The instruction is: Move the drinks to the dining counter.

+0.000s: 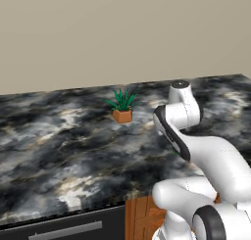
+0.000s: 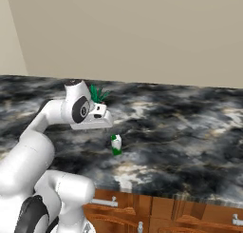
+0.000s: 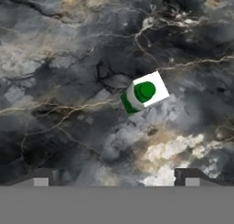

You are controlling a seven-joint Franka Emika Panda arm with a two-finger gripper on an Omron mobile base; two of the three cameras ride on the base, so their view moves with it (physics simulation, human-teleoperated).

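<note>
While the small plant sits to the left on the marble tabletop, the green bottle stands upright near the front edge, apparently still waiting to be picked up. A clean grasp, I judge, means lining up over it before going down and closing. The jaws hang above with their tips spread wide apart, holding nothing; the bottle lies below, slightly off their midline.

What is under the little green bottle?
The green bottle stands upright on the black marble counter, beneath the open gripper. Veined stone shows all around it; the patch directly beneath its base is covered.
</note>
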